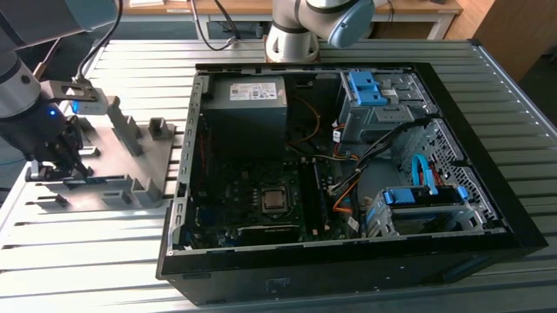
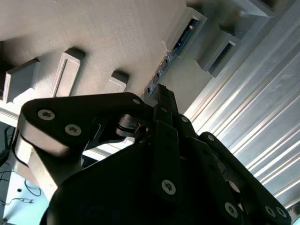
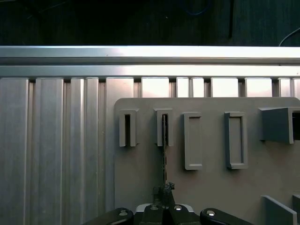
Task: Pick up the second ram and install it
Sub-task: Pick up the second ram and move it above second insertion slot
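Now one gripper (image 3: 164,190) pinches one second ram (image 3: 164,159) (edge-up in the grey fixture (image 3: 211,187)).

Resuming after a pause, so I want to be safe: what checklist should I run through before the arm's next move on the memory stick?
1. Alignment: gripper in line with the long, thin dark green-black memory stick: ok.
2. Stick seated on edge in the grey plastic fixture with upright posts: ok.
3. Stick lifted clear of the fixture: not ok.
4. Black computer case open, interior exposed: ok.
5. Free slot on the dark motherboard: cannot tell.
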{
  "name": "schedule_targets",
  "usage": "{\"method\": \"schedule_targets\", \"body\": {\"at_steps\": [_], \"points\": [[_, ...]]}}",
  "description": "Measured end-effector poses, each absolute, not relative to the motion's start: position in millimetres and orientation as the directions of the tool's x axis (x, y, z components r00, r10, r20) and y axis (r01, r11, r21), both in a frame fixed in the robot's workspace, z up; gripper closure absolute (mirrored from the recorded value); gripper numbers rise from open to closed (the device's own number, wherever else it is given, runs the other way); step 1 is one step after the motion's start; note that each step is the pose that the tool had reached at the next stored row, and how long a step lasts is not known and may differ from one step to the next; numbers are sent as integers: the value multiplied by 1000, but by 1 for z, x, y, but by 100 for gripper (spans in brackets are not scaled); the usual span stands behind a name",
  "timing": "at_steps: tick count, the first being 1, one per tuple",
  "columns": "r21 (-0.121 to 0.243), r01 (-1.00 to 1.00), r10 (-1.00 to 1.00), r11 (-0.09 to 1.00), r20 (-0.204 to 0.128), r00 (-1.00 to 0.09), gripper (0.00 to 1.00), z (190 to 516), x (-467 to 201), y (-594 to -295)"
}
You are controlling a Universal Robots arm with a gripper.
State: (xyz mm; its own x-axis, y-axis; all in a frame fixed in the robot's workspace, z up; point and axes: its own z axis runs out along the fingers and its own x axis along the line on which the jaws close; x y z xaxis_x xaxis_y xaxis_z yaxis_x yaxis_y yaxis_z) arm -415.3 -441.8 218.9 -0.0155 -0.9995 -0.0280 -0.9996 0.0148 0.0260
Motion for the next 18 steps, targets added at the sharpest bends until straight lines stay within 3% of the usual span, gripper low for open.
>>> {"method": "schedule_targets", "body": {"at_steps": [10,12,14,16,17,18], "points": [[26,-999,-999,-18,-28,18,89,219,-415,-442],[26,-999,-999,-18,-28,18,84,219,-415,-442],[26,-999,-999,-18,-28,18,71,219,-415,-442],[26,-999,-999,-18,-28,18,71,219,-415,-442],[26,-999,-999,-18,-28,17,65,219,-415,-442],[26,-999,-999,-18,-28,18,65,219,-415,-442]]}}
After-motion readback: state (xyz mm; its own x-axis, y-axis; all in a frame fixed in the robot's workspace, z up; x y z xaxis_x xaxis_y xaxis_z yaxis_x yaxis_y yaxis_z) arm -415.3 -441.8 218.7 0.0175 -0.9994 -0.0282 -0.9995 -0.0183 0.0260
